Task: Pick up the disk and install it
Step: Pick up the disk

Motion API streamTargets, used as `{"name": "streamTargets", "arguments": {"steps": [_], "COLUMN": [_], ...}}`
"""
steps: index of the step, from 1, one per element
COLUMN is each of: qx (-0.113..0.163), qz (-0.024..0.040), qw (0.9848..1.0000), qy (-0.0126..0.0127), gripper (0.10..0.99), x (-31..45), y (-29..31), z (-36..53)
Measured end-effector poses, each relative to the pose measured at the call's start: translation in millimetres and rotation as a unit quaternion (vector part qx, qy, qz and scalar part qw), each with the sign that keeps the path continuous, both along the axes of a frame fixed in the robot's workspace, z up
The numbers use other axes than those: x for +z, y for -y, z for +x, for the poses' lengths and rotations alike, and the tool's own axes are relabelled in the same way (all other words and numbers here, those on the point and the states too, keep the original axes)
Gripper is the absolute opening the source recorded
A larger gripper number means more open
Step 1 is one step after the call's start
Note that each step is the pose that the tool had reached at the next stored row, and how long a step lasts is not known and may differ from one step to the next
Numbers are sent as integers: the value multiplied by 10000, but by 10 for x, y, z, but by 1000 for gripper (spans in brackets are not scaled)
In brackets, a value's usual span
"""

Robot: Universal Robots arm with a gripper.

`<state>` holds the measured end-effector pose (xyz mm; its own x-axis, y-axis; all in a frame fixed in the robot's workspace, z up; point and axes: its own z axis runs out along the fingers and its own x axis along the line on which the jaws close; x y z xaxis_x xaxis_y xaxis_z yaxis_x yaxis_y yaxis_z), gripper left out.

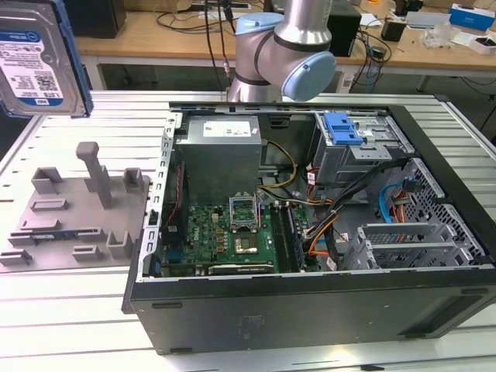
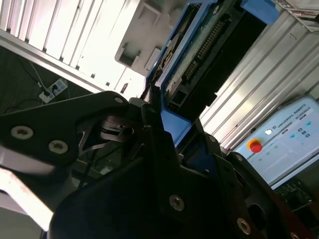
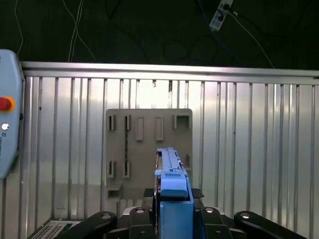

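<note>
The claw [image 3: 174, 209] is closed on the disk [image 1: 31, 58], lifted high above the grey holder [image 1: 74, 209]. Pickup looks done; installing calls for careful alignment with the case's drive cage [image 1: 364, 155].

disk [image 1: 35, 58]: silver, white-and-blue label, blue bracket frame; upright on edge, aloft at exterior view's far left.

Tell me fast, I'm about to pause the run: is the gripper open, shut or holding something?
Gripper: jaws closed, holding the disk by its edge, up in the air.
</note>
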<state>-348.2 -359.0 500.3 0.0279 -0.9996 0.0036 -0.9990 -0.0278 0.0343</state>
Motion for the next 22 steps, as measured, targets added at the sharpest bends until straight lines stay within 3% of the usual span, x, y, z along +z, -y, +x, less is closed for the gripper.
{"name": "streamTargets", "arguments": {"steps": [7, 22], "qx": [35, 108], "qz": [-25, -120], "qw": [10000, 9999], "qy": [-1, -1], "gripper": [369, 369], "x": [-7, -20], "y": [45, 179], "z": [375, 802]}}
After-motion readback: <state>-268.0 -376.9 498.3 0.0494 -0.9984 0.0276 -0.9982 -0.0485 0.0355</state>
